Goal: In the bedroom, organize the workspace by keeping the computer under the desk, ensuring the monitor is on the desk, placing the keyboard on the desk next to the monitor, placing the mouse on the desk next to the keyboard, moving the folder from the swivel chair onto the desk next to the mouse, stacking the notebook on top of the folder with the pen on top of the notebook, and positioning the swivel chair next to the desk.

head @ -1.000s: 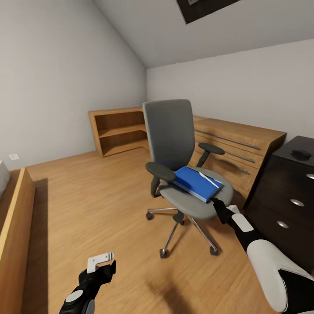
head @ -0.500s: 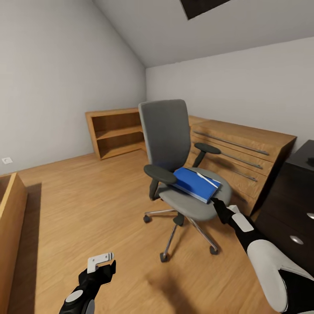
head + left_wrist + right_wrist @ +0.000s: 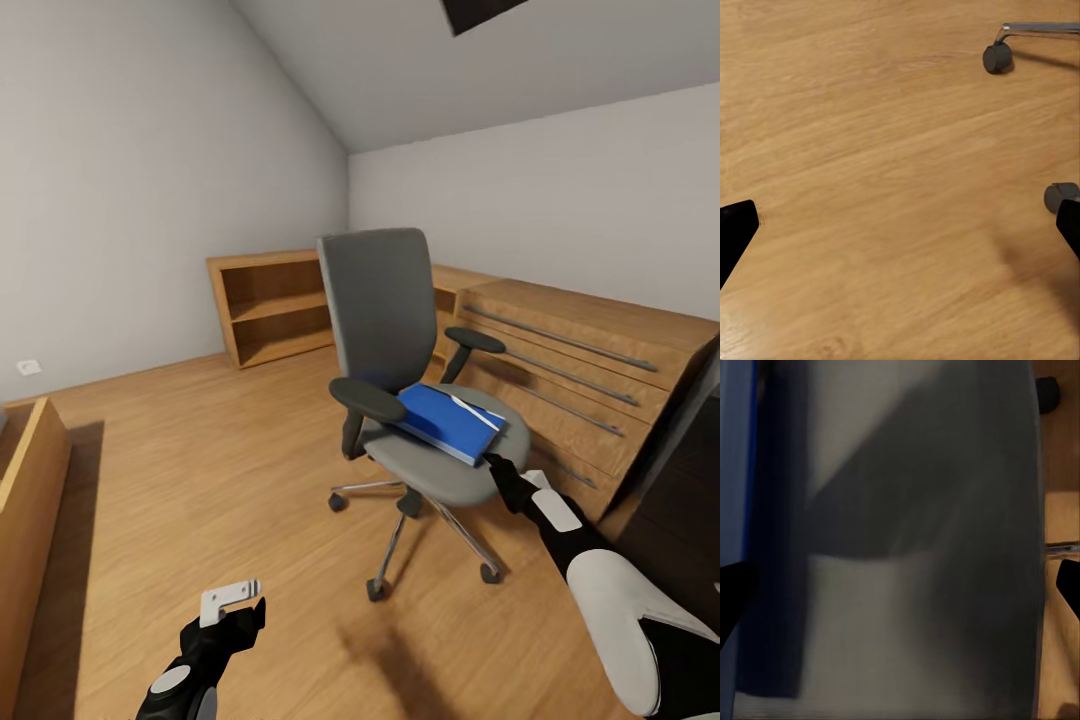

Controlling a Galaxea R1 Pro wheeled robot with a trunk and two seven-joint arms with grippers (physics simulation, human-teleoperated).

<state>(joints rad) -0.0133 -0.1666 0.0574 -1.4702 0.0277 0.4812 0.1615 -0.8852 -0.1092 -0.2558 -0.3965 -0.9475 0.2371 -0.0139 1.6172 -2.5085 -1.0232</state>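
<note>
Lying flat on the grey seat of the swivel chair (image 3: 400, 340): one blue folder (image 3: 449, 421), seemingly thin, stiff, light and smooth-covered, likely to slide if pushed, with a slim white pen-like item on top. Best taken by the edge nearest the right gripper (image 3: 497, 467), whose fingers (image 3: 735, 592) stand spread, empty, at the seat rim. Left gripper (image 3: 235, 605) hangs spread and empty above the wood floor (image 3: 870, 150).

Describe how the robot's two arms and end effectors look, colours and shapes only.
The left end effector has a white angular bracket on a black body, with a grey round disc on the wrist. The right end effector is black and slim, followed by a white wrist plate and a bulky, rounded white forearm shell with black joints. No cables or markings are visible.
</note>
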